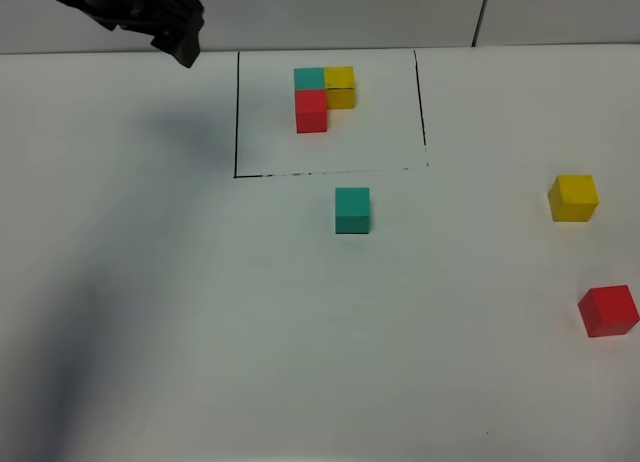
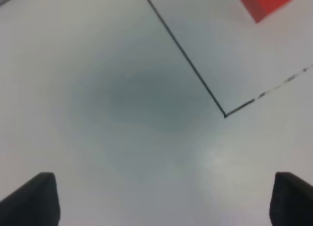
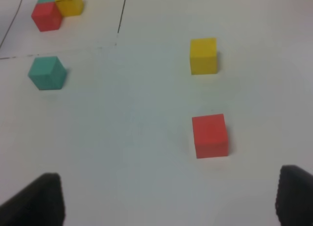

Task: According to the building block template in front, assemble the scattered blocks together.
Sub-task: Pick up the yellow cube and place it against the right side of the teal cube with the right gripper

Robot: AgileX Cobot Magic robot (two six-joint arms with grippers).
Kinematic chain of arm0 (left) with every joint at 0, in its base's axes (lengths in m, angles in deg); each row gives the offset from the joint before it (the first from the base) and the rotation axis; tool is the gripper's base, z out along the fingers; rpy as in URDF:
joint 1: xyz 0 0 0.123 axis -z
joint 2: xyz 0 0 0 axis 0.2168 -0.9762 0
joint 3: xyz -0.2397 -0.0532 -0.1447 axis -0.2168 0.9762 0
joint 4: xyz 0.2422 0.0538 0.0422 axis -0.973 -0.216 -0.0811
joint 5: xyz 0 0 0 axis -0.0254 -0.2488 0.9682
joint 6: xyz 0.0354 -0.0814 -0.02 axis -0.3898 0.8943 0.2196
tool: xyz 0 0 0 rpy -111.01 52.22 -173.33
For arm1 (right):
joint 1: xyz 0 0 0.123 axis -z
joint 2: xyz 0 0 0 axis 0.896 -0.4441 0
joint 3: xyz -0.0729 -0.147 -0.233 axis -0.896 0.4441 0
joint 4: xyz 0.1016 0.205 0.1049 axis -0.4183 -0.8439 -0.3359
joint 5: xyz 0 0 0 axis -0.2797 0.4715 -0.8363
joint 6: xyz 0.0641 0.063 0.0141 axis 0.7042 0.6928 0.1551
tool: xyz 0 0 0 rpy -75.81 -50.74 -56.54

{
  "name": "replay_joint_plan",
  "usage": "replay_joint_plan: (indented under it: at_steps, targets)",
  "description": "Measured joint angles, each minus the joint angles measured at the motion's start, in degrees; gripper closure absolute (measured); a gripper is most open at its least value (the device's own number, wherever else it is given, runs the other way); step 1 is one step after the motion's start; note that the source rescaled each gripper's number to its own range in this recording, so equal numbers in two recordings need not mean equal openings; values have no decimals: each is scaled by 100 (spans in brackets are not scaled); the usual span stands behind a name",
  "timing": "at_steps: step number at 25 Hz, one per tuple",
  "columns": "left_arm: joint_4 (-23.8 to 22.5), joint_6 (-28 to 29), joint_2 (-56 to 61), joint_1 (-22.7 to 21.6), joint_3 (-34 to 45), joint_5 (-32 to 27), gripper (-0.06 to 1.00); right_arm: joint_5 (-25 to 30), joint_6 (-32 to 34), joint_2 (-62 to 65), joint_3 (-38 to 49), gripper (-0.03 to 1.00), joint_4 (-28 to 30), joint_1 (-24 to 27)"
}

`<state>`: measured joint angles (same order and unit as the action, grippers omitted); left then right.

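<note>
The right claw (image 3: 168,187) hangs above the white tabletop (image 1: 200,332) with its two dark fingers spread wide and nothing between them. Straight out in front of it, in its wrist view, sits the loose red cube (image 3: 210,135), the closest block to it. Just beyond that, on nearly the same line, sits the loose yellow cube (image 3: 203,56). Both stand flat and apart from each other on the right side of the tabletop. This arm is out of sight in the overhead view.

The left claw (image 2: 166,187) is also wide open and empty. It hovers at the far left edge, just outside the near-left corner of the black outline (image 2: 195,72). No loose block is beneath it.

The loose teal cube (image 1: 352,210) stands alone near the middle, just outside the front line of the outline. It lies well apart from the red and yellow cubes.

Inside the outline sits the template (image 1: 322,97): a teal cube with yellow touching its right side and red touching its front, making an L.

By my reading, the right arm is far nearer to the red and yellow cubes. Either must travel left across the tabletop to join the teal cube.
</note>
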<state>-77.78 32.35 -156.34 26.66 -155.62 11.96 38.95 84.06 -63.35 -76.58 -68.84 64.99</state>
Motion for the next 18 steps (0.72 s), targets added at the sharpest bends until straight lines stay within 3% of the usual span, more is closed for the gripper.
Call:
replay_joint_plan:
  at_steps: [9, 18]
  targets:
    - [-43, 270, 1577, -327, 2371, 45, 13, 0, 6, 0, 0, 22, 0, 0]
    - [-108, 940, 4095, -345, 4579, 807, 14, 0, 6, 0, 0, 22, 0, 0]
